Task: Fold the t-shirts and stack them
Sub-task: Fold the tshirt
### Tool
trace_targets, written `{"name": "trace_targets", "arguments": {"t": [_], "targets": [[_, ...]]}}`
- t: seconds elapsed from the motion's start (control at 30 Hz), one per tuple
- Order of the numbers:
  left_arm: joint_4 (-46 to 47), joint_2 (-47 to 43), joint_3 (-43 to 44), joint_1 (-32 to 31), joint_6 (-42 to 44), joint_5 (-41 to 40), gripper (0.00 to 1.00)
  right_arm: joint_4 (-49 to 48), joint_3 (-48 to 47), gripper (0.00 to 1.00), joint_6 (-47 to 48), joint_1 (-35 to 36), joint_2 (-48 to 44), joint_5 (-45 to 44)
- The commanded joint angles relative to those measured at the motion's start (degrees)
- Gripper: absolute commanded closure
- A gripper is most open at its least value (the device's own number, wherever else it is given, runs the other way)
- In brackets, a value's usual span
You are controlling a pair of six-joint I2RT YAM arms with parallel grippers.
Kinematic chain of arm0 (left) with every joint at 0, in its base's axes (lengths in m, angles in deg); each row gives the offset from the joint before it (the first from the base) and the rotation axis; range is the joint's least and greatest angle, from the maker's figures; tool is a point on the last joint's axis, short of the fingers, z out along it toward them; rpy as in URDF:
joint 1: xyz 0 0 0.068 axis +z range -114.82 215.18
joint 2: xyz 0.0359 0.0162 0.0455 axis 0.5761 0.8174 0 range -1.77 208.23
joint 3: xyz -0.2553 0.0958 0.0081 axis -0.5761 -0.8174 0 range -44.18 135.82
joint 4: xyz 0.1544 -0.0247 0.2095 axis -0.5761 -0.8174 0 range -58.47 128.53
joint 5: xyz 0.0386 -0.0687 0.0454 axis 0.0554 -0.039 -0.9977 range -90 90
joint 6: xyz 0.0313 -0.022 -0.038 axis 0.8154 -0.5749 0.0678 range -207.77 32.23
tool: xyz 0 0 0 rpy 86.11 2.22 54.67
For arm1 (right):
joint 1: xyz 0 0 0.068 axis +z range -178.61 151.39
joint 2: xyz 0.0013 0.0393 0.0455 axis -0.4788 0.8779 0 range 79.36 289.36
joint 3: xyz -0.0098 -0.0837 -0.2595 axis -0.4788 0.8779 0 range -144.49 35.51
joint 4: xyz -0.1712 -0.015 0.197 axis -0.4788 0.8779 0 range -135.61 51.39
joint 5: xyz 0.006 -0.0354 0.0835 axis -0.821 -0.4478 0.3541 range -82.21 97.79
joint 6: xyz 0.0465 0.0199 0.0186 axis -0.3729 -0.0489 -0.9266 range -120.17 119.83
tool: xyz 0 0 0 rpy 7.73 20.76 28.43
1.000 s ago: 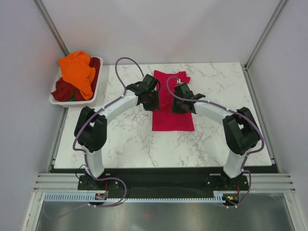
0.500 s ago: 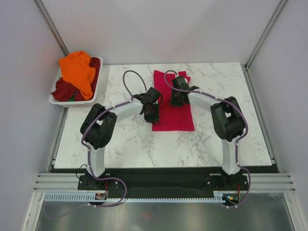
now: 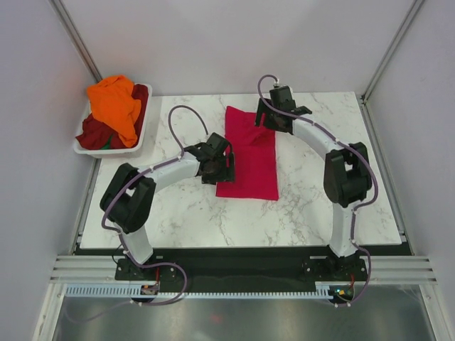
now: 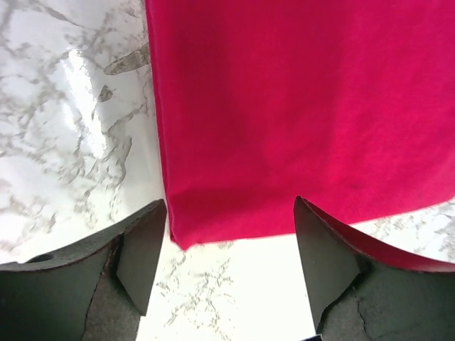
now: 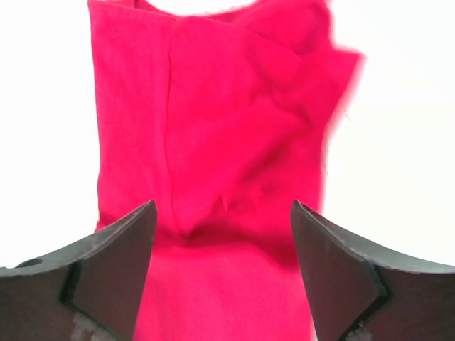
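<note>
Mid-fold: crimson t-shirt (image 3: 250,160) is lying as a long strip on the counter (image 3: 185,213), one corner between the jaws of the wide, empty left pincer (image 4: 229,213), rumpled end beneath the wide, empty right pincer (image 5: 222,213); a crosswise fold is probably coming next, calling for fresh grips.

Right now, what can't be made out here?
- Top view: maroon shirt mostly buried under orange shirt in the basket; a green speck there is too small to name.
- Top view: right gripper covers the pink shirt's far corner.
- Left wrist view: the frame cuts off all but one shirt corner.
- Right wrist view: glare whitens the table; shirt's right edge blurs.
</note>
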Motion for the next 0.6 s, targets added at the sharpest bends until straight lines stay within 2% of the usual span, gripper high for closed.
{"name": "trace_targets", "arguments": {"t": [0.0,0.03,0.13,0.23,0.33,0.57], "targets": [[0.2,-6.2,-0.9,-0.2,0.8,-3.0,0.2,0.5,10.3,0.15,-1.2,0.5,-14.9,-4.9],[0.2,-7.4,-1.2,-0.2,0.8,-2.7,0.2,-0.4,14.7,0.14,-2.3,0.4,-17.5,-4.9],[0.1,-9.1,-3.1,-0.3,0.5,-2.1,0.2,-3.5,35.6,0.14,-5.9,0.4,-26.7,-1.0],[0.2,-9.1,-5.2,-0.3,-0.1,-1.9,0.22,-6.4,48.5,0.14,-7.9,0.5,-32.4,4.2],[0.9,-8.6,-7.5,-0.3,-0.9,-1.7,0.24,-7.5,56.0,0.15,-9.7,0.5,-36.0,9.6],[5.6,-7.4,-12.3,-0.3,-2.9,1.6,0.27,-11.0,63.9,0.23,-11.5,1.0,-40.1,13.0]]}}
